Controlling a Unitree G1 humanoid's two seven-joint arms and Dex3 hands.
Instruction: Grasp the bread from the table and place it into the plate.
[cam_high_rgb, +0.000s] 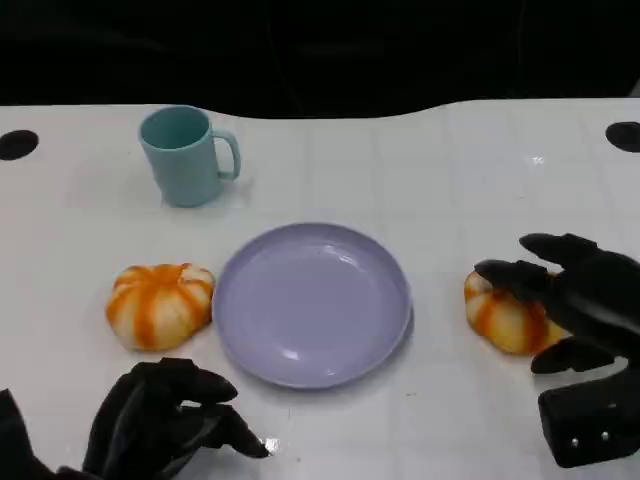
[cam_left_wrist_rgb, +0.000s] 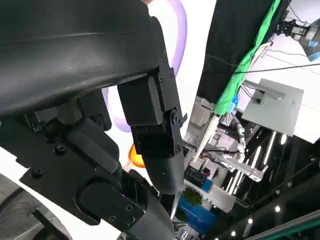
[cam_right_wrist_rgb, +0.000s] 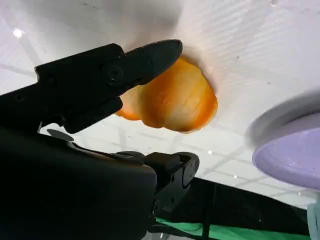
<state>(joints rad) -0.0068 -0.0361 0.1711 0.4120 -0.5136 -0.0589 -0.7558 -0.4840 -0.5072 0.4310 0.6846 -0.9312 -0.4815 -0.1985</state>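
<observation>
Reaching for a bun beside the plate (cam_high_rgb: 380, 345), with nothing yet placed on it.

Nearest us, our left hand (cam_high_rgb: 165, 420) hangs in front of the plate's left edge, fingers curled in and holding nothing. Our right hand (cam_high_rgb: 570, 300) sits to the plate's right, fingers spread wide around the right bun (cam_high_rgb: 500, 318); one fingertip lies over its top, but we cannot tell whether it presses, and the bun rests on the table (cam_high_rgb: 450, 170), so the grasp, lift and placing all remain. A second bun (cam_high_rgb: 158, 304) lies touching or just beside the plate's left rim. Beyond the plate, to its left, stands a teal mug (cam_high_rgb: 185, 155).
</observation>
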